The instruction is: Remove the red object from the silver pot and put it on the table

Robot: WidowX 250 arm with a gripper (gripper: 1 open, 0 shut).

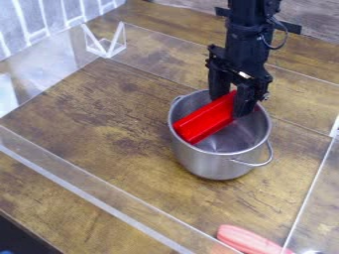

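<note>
Shows a salmon-red rounded handle-like thing (248,239) lying near the bottom edge, toward the right. Shows a whitish angular piece (103,42) at upper left, well apart from it, and a pale ribbed panel (36,14) in the corner beyond. Shows a dark shape (16,241) at lower left, cut off, too unclear to name.

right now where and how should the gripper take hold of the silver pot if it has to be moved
The silver pot is best pinched by its wall at the near rim, coming from above, one finger inside and one outside. The wall looks thin and upright there, while the red block leans at the left side, between the gripper's fingers.
</note>
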